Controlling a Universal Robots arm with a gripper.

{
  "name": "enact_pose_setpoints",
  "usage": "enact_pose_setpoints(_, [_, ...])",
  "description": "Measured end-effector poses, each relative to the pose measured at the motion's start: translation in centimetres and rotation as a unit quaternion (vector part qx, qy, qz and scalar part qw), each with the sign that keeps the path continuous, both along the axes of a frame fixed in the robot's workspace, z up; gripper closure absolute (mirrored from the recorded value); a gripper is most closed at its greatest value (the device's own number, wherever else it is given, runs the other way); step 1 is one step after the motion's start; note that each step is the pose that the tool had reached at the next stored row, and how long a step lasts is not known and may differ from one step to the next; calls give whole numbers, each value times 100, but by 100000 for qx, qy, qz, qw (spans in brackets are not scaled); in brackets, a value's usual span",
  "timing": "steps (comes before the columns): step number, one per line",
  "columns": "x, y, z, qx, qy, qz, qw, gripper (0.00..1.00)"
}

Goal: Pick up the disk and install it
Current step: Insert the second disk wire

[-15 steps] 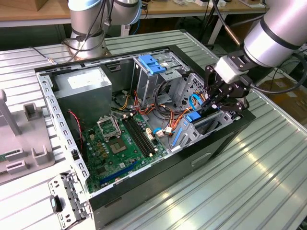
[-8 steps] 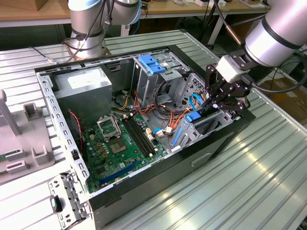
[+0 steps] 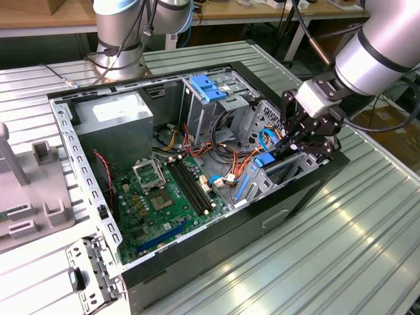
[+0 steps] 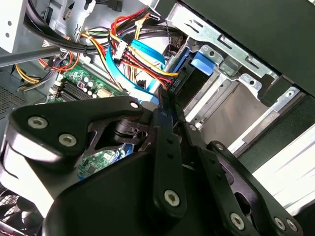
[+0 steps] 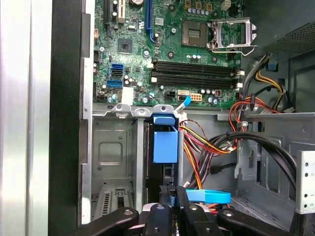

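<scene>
Disk [image 5: 165, 147], a long dark slab in light-blue plastic carrier, stands in the open computer case's [image 3: 275, 220] metal bay.
Black gripper [image 5: 172, 192] is shut by its end; green motherboard [image 5: 187, 54] beyond.

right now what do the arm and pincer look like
The arm is a thick silver-grey tube with a grey wrist block and black cables trailing off it. The pincer is matte black: flat linkage bars joined by round silver screws, seen close up in the second wrist view.
</scene>
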State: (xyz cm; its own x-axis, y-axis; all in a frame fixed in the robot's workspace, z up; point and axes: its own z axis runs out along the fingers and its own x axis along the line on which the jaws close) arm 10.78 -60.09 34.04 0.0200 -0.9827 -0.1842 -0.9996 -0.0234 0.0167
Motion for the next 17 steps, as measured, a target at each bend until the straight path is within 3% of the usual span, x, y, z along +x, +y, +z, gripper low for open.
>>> enact_pose_setpoints(2, [0,-1,-2,11,-6,1,100000,82])
enact_pose_setpoints(6, [0,-3,-3,0,0,1,100000,64])
enact_pose_setpoints(9, [0,-5,34,21,-3,1,100000,64])
enact_pose_setpoints(11, [0,-5,106,159,-1,2,100000,64])
enact_pose_setpoints(13, [0,-5,137,300,-2,-1,100000,64])
enact_pose_setpoints(16, [1,10,137,301,0,3,100000,65])
enact_pose_setpoints(17, [0,12,134,308,-2,3,100000,72])
